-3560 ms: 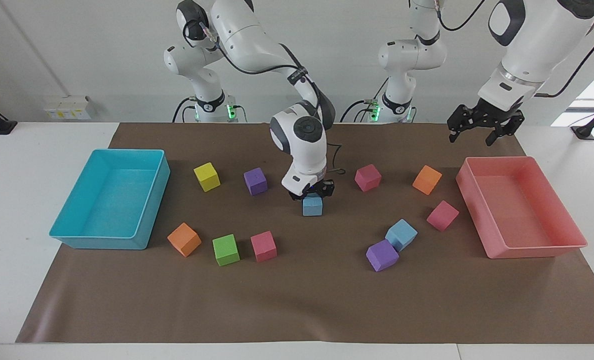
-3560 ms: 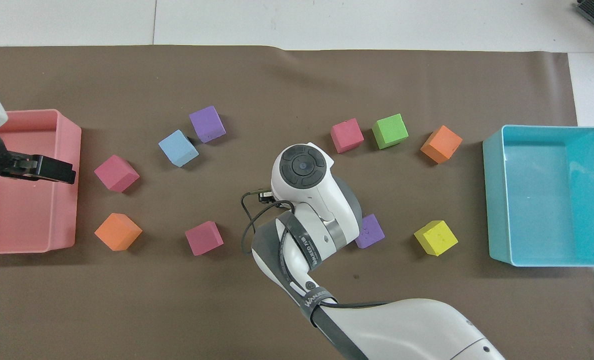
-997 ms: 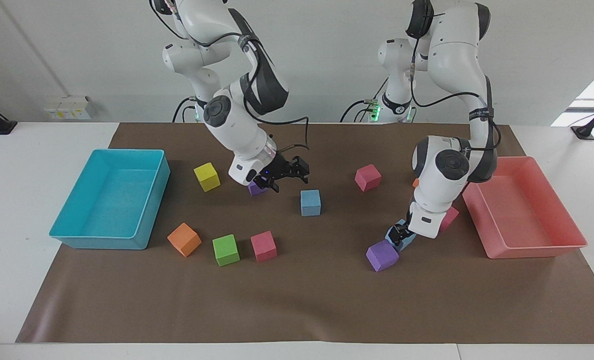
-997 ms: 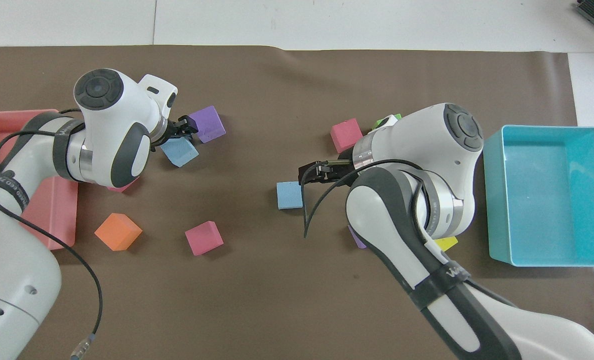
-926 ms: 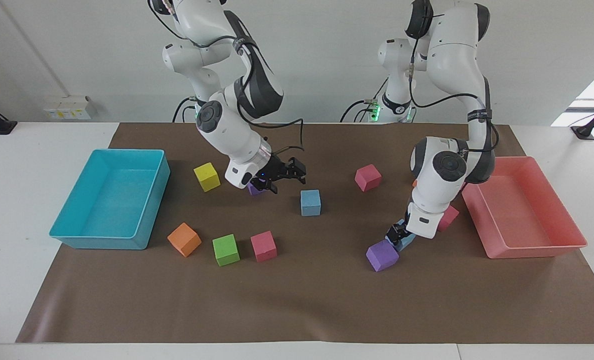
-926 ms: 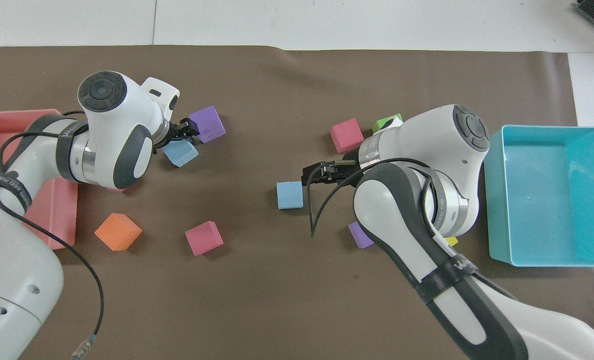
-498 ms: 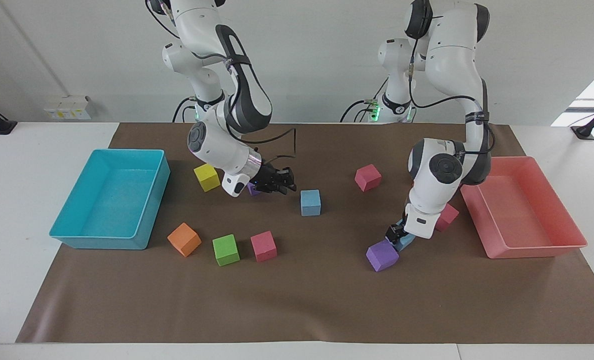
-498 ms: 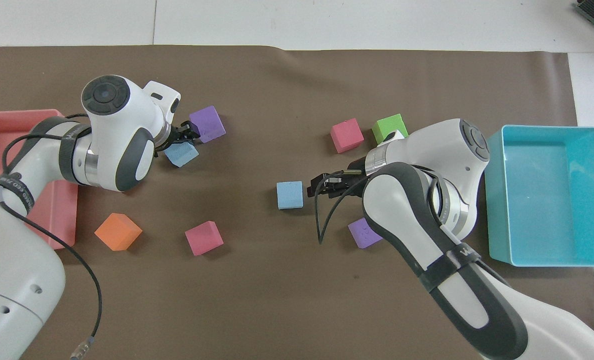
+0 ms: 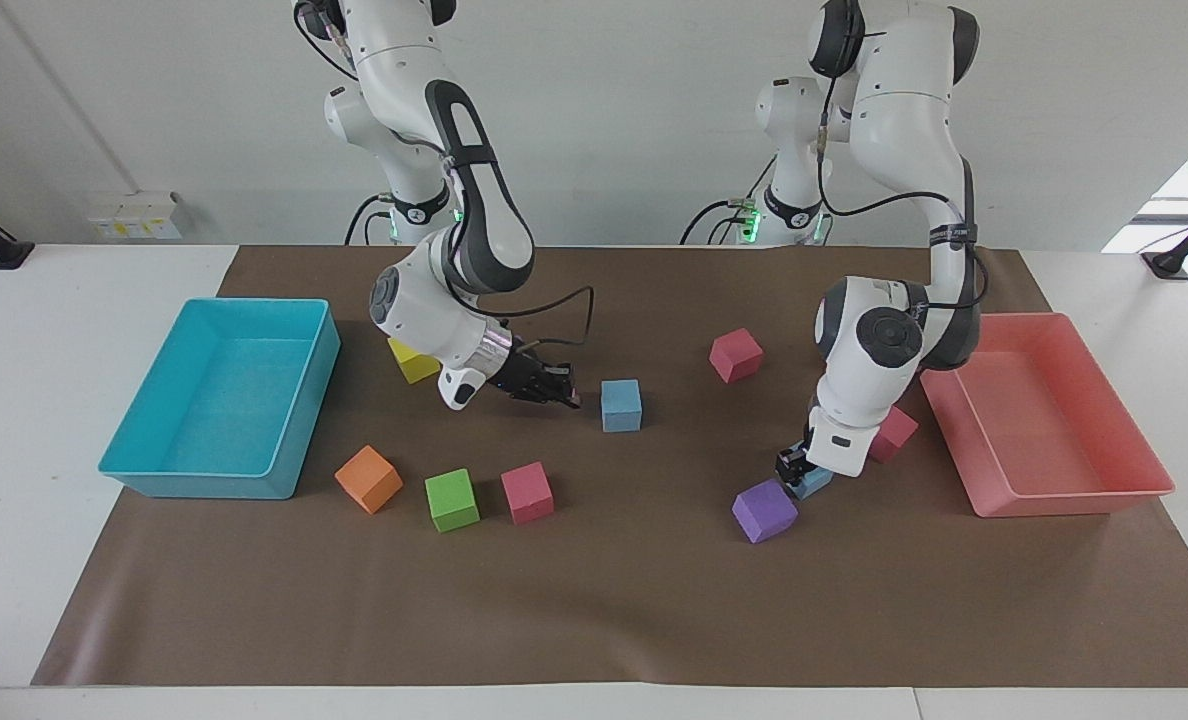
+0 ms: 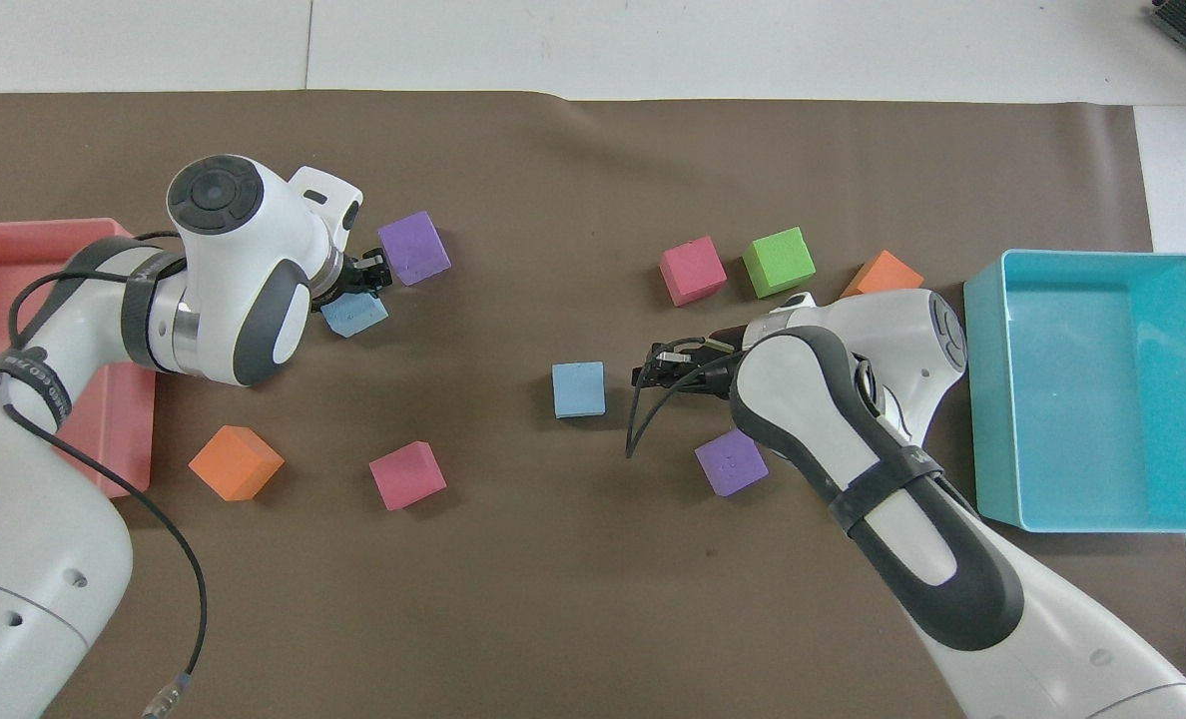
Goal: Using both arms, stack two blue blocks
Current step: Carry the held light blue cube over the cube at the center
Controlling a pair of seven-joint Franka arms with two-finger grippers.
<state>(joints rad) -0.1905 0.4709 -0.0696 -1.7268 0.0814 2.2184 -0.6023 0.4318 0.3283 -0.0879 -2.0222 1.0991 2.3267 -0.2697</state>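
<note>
Since a moment ago the right gripper [image 9: 566,393], seemingly closed and empty, has moved beside the mid-mat blue block [image 9: 621,405], while the left gripper [image 9: 792,470], apparently clamping the other blue block [image 10: 355,314] touching the purple cube [image 9: 765,510], should lift straight up.

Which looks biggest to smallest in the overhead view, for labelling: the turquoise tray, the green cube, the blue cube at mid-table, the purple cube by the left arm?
1. turquoise tray, by far the largest.
2. green cube, blue cube and purple cube: these look alike in size, so no ranking among them.
</note>
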